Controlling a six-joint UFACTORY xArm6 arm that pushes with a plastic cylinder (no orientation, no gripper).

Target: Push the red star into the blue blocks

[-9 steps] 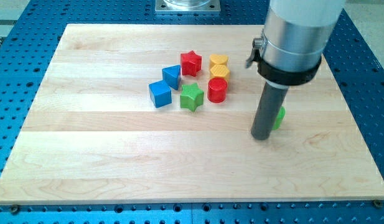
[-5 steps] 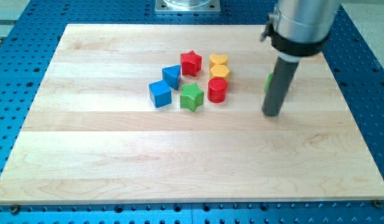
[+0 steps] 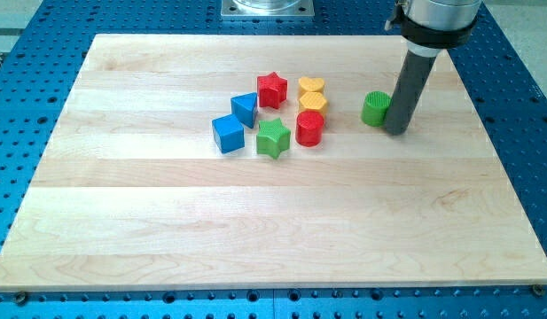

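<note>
The red star (image 3: 272, 89) lies on the wooden board (image 3: 167, 221), above centre. Two blue blocks sit to its lower left: one (image 3: 245, 109) touching or nearly touching the star, and a blue cube (image 3: 228, 133) further left. My tip (image 3: 397, 130) rests on the board well to the right of the star, right beside a green cylinder (image 3: 375, 108) on its left.
A yellow heart (image 3: 311, 87) and a yellow block (image 3: 312, 102) sit just right of the red star. A red cylinder (image 3: 309, 128) and a green star (image 3: 273, 138) lie below them. Blue perforated table (image 3: 521, 133) surrounds the board.
My tip has moved toward the view's top and a little right. The green cylinder has been pushed up along with it and now shows fully at the tip's left.
</note>
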